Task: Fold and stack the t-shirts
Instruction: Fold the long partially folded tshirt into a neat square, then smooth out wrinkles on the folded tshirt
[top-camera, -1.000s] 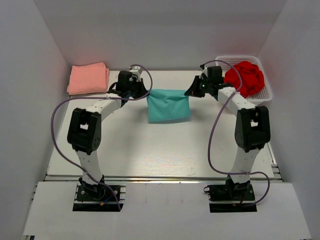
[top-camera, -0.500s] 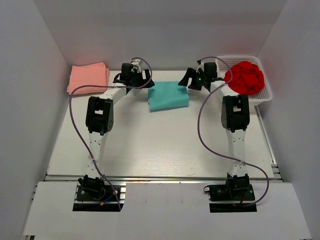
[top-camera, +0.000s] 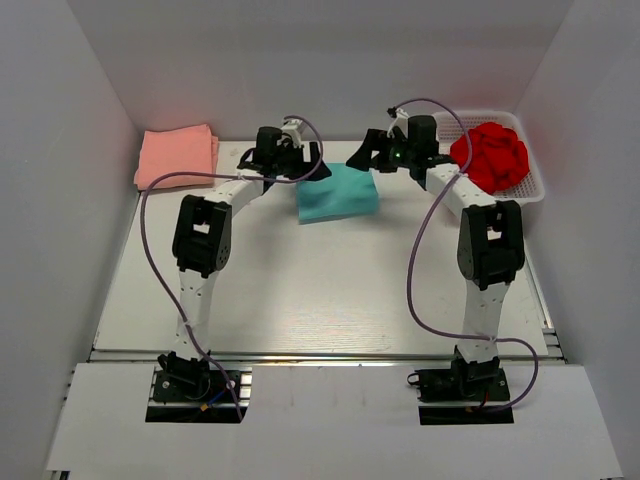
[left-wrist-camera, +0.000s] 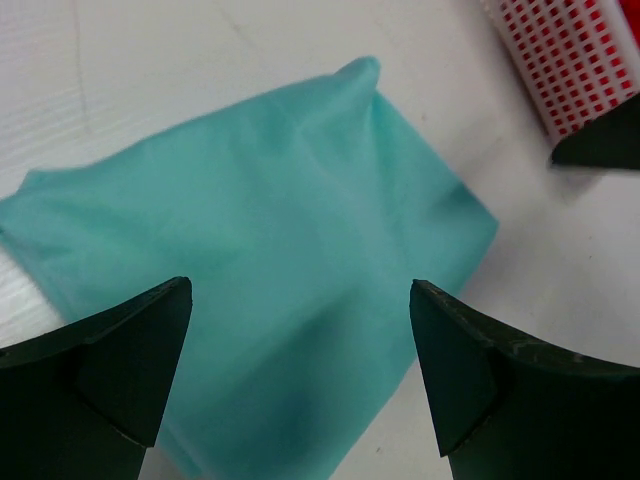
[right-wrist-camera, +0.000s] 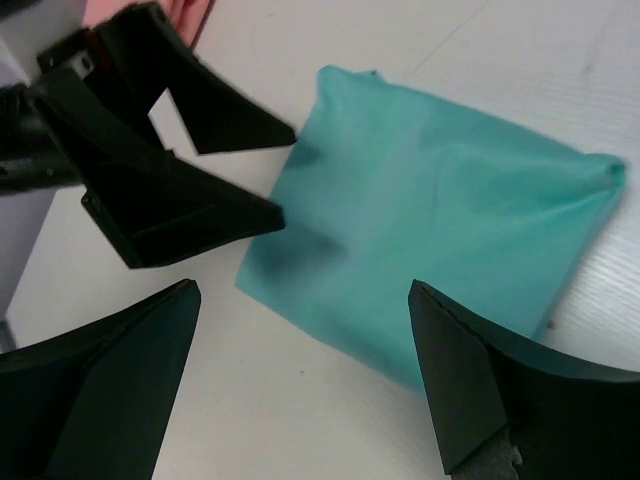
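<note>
The teal t-shirt (top-camera: 338, 192) lies folded flat on the table at the back middle, and nothing holds it. My left gripper (top-camera: 298, 166) hovers open over its left edge, with the teal cloth (left-wrist-camera: 250, 230) below the spread jaws (left-wrist-camera: 300, 290). My right gripper (top-camera: 372, 156) hovers open over the top right edge, looking down on the teal shirt (right-wrist-camera: 450, 220) past its own jaws (right-wrist-camera: 305, 290). The salmon-pink t-shirt (top-camera: 177, 157) sits folded at the back left. The red t-shirt (top-camera: 490, 156) is bunched up in the basket.
A white mesh basket (top-camera: 533, 188) stands at the back right and also shows in the left wrist view (left-wrist-camera: 570, 60). The left gripper's black fingers (right-wrist-camera: 180, 190) fill the upper left of the right wrist view. White walls enclose the back and sides.
Both grippers were shut on the teal t-shirt stretched between them. They opened and let it go, and it now lies folded on the table. Both grippers have moved back and inward.
</note>
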